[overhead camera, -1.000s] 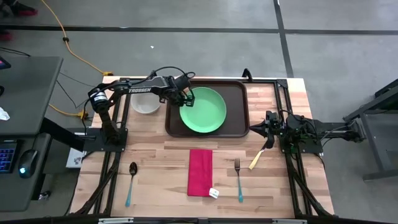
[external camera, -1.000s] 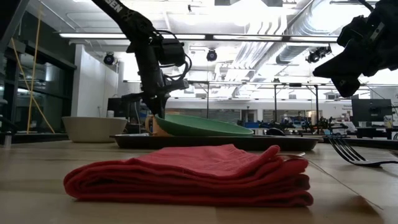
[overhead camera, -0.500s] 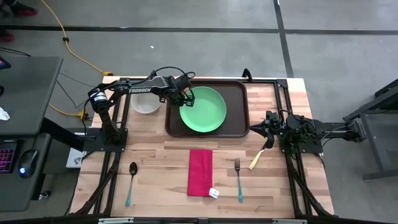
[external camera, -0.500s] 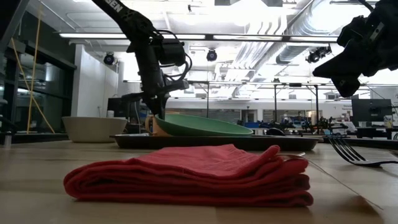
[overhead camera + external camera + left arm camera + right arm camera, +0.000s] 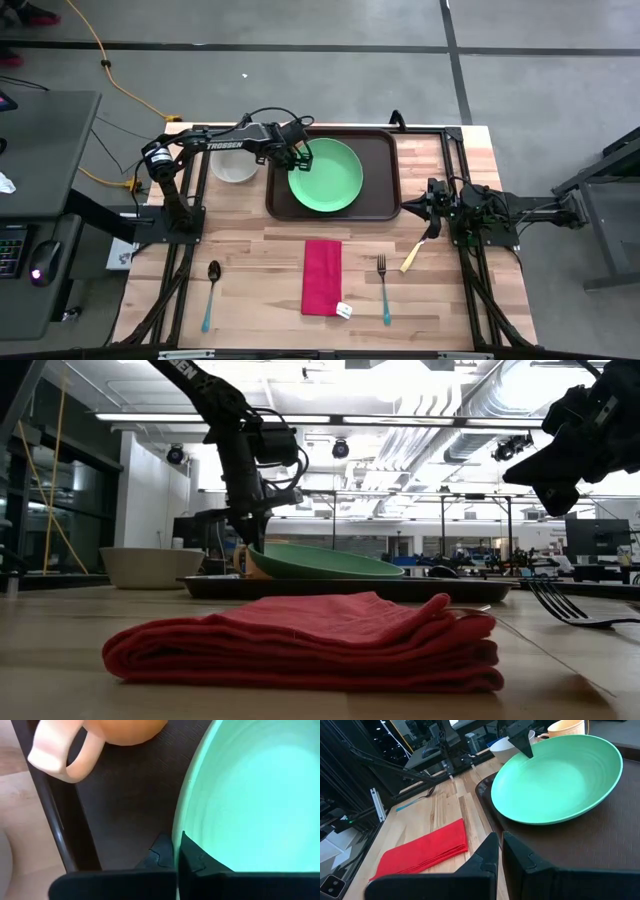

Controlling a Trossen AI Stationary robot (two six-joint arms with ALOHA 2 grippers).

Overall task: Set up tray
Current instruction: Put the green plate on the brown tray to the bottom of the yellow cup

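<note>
Tray (image 5: 383, 160), dark brown with a raised rim, sits on the wooden table (image 5: 250, 270) toward twelve o'clock in the overhead view. A round green plate (image 5: 327, 177) lies on it, filling most of the middle. An orange mug (image 5: 100, 735) stands on the tray near the plate's ten o'clock side, seen from the left wrist.

The left pincer (image 5: 302, 157) is at the plate's nine o'clock rim, its fingers (image 5: 192, 860) nearly together and clamped on the thin green edge. That side of the plate looks raised off the tray in the low view. The left arm reaches in from nine o'clock, stretched low across a white bowl (image 5: 234, 166) that stands on the table just beside the tray, with the wrist bent downward.

To do this step well, the plate should likely be lowered flat and centred before the grip is eased, pulling away sideways so the rim is not dragged and the mug is not bumped.

The right pincer (image 5: 499, 851) is shut and empty; its arm waits folded at three o'clock, clear of the tray.

Toward six o'clock lie a red napkin (image 5: 321, 277), a fork (image 5: 383, 287), a spoon (image 5: 210, 293), and a knife (image 5: 413, 255).
</note>
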